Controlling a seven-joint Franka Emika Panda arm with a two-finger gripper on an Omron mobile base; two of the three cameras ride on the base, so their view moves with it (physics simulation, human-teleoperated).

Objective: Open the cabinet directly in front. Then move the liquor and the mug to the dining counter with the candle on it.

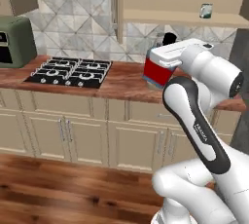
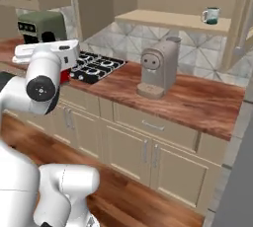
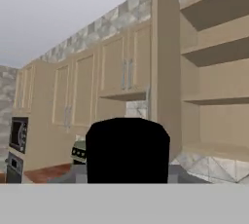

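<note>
The liquor [image 1: 156, 74] hangs in the air in front of the counter, its red body below my white hand and its black cap [image 1: 168, 38] above it. My gripper [image 1: 164, 63] is shut on it; the fingers themselves are hidden. In the hand view the black cap [image 3: 127, 150] rises at bottom centre. A sliver of the red body [image 2: 64, 75] shows under the hand in the right base view. The cabinet [image 1: 185, 19] stands open, and the mug [image 1: 205, 10] [image 2: 211, 16] sits alone on its lowest shelf [image 2: 173, 21]. The dining counter and candle are out of view.
A beige coffee machine [image 2: 158, 68] stands on the wood counter [image 2: 197, 102] below the open cabinet. The black stove [image 1: 70, 72] and a green toaster oven [image 1: 14, 40] lie to the left. The open cabinet door's edge [image 1: 116, 9] juts out above the stove's right side.
</note>
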